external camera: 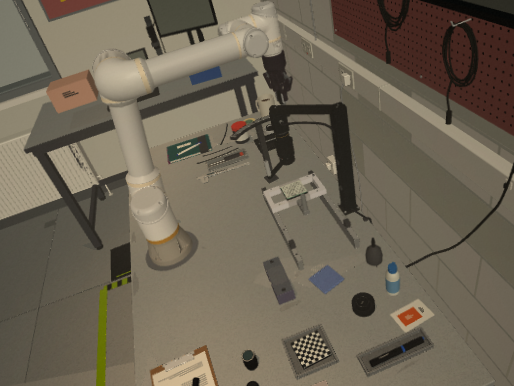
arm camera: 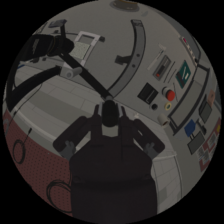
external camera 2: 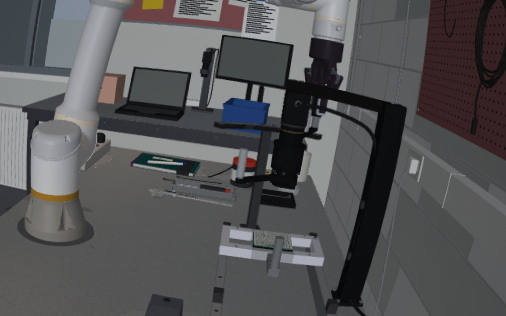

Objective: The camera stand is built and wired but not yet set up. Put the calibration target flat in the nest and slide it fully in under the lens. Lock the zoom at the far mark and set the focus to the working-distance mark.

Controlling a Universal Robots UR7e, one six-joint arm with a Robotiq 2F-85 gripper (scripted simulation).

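Observation:
A black lever knob (arm camera: 110,112) on a thin arm that runs out from the lens barrel (arm camera: 59,45) sits clamped in my closed gripper (arm camera: 110,107), which hangs high behind the camera stand (external camera: 340,150). The black lens (external camera 2: 290,150) points down from the stand's arm, and a second lever (external camera 2: 250,181) sticks out lower on the barrel. Below it the dotted calibration target (external camera: 293,189) lies flat in the white nest (external camera: 295,194). The nest sits at the far end of its rails, under the lens, with a grey handle (external camera 2: 274,257) at its front.
A shallow tray holding a checkerboard (external camera: 311,349) lies near the front edge. A second tray with a pen (external camera: 395,350), a bottle (external camera: 392,278), a blue cloth (external camera: 326,278) and a grey block (external camera: 278,280) lie in front of the rails. Tools, a red button (external camera: 239,126) and a mug (arm camera: 162,120) sit behind the stand.

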